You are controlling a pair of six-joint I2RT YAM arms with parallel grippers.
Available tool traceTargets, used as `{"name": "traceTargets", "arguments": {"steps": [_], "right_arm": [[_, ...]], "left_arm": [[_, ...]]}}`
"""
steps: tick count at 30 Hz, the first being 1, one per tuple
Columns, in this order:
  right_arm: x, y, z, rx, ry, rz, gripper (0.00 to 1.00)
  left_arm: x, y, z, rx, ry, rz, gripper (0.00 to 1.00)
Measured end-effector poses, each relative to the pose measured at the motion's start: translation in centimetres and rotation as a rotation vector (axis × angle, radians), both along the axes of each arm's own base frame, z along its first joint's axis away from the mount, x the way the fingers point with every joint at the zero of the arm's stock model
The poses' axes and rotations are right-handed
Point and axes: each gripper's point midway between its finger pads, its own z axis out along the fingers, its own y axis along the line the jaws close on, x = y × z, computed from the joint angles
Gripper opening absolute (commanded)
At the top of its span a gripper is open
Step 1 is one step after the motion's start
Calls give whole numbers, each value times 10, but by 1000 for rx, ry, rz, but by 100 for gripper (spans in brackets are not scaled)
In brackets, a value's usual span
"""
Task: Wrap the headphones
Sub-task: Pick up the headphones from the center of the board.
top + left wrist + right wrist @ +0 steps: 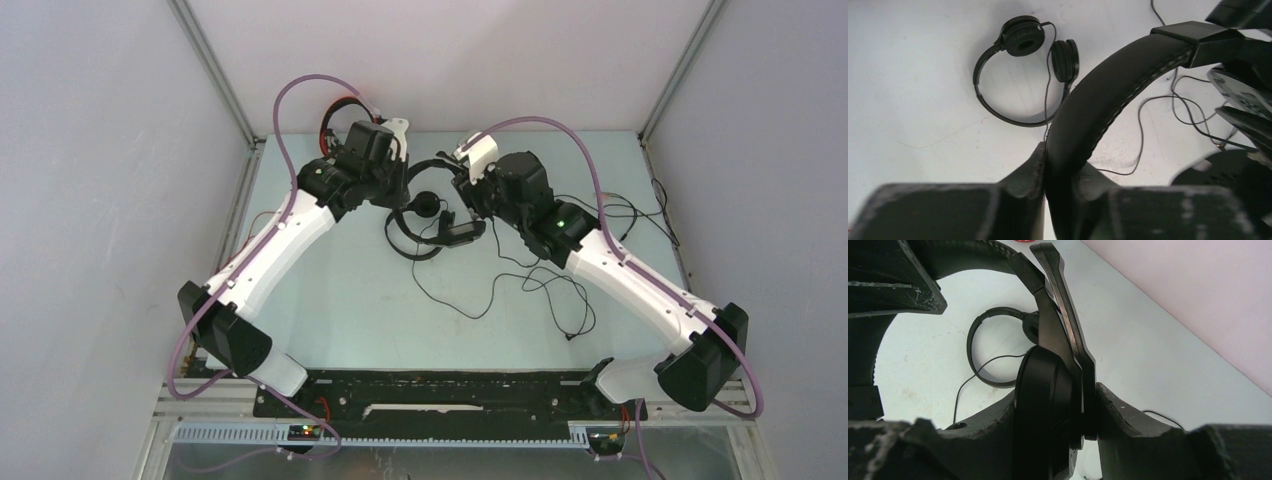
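Pale table [1148, 340]; only wrist view shows right hand [1058, 412] clamping headset [1040, 380].

The top camera hangs high behind the 2 arms [285, 235], tilted down and forward across the surface [340, 300] to the back wall [450, 60], far enough off to take in both arms whole. The left wrist camera sits right behind the left hand [1060, 170], aimed down past it at the surface, very near. The right wrist camera sits as close behind the right hand [1083, 405], facing across the surface with a pale wall [1198, 300] at its right edge. All 3 views share the thin black headset [398, 238] [1020, 40] [979, 325] lying flat. The padded headset [1108, 95] [1045, 390] crowds both wrist views.
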Motion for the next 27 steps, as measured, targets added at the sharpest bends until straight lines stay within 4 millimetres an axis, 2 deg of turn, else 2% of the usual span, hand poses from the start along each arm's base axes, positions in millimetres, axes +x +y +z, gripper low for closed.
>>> {"name": "traceTargets", "arguments": {"steps": [2, 7, 14, 21, 27], "right_arm": [[-4, -2, -1, 1, 0, 4, 0], [-11, 0, -2, -4, 1, 28, 0], [-15, 5, -4, 4, 11, 42, 0], [-13, 2, -5, 47, 41, 1, 0], [-10, -2, -5, 73, 57, -26, 0]], "left_arm": [[-4, -3, 4, -27, 4, -5, 34], [-9, -5, 18, -79, -9, 7, 43], [-10, -3, 21, -87, -10, 22, 49], [-12, 6, 17, -47, -5, 52, 50], [-13, 16, 27, -41, -40, 80, 49]]}}
